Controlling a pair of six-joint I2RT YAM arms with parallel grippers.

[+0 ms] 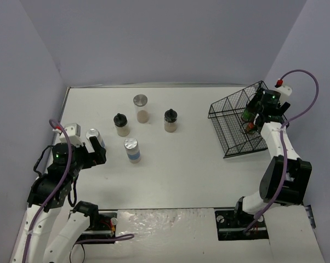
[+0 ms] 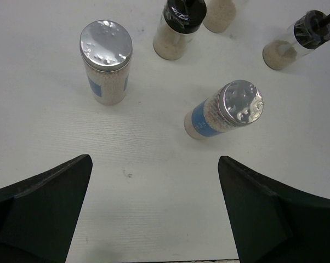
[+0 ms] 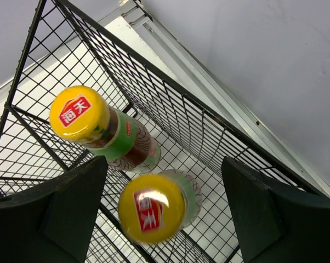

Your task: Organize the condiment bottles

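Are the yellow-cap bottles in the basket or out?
In. Both yellow-cap bottles sit inside the black wire basket, its mesh walls around them.

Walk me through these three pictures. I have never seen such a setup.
Two robot arms stand at a white table. The wide picture looks down from above; the other two come from cameras on each wrist, the dark shapes being that arm's own fingers. On the table stand three silver-lidded shakers and two black-lidded jars. The left gripper hangs open near the shakers, holding nothing. The right gripper is open over the black wire basket, where two yellow-capped sauce bottles sit, one between its fingers, apparently not gripped.
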